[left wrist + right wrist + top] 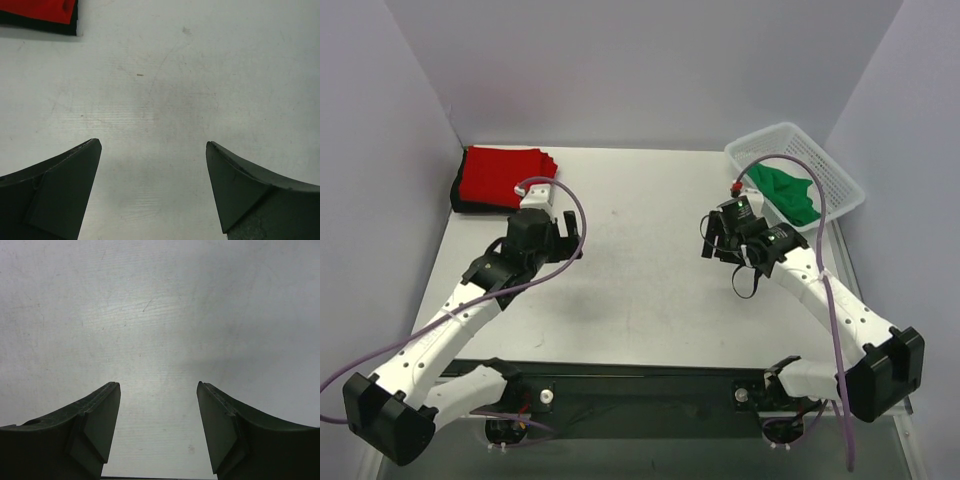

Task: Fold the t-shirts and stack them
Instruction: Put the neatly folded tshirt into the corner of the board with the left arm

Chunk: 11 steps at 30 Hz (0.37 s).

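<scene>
A folded red t-shirt [505, 175] lies on a folded black t-shirt [458, 200] at the table's far left corner. Their corner also shows at the top left of the left wrist view, red t-shirt [40, 9] over black t-shirt [50, 26]. A crumpled green t-shirt [785, 193] lies in the white mesh basket [840, 170] at the far right. My left gripper [572, 235] [154, 145] hangs open over bare table, just right of the stack. My right gripper [713, 242] [159, 385] is open and empty over the table, left of the basket.
The white table [650, 270] spreads between the two arms. Grey walls close in the back and both sides. Purple cables loop over each arm, and the arm bases sit on a dark rail at the near edge.
</scene>
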Available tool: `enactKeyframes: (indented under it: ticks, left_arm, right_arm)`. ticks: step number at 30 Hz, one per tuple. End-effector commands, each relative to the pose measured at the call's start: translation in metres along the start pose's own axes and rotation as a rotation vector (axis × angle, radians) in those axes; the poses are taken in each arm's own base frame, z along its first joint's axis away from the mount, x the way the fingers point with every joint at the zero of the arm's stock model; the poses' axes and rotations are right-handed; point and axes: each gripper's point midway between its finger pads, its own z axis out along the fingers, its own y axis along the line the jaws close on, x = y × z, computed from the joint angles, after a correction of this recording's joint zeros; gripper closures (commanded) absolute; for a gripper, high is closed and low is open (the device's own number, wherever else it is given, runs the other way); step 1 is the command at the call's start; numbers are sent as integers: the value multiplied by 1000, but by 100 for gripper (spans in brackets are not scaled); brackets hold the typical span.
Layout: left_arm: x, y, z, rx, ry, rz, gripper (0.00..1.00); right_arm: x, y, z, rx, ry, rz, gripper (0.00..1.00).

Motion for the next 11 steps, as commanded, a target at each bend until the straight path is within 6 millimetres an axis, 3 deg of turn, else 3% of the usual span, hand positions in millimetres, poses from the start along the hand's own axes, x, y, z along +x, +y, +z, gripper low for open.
enactKeyframes:
  ticks: [1,11]
  left_arm:
    - [-8,-6,0,4,-54,-70,3]
    - [-10,-2,3,-26,-51,-15,3]
  right_arm:
    - [-11,-11,-10,30,-90,17,37]
    - [-13,-23,-13,67,-131,28,36]
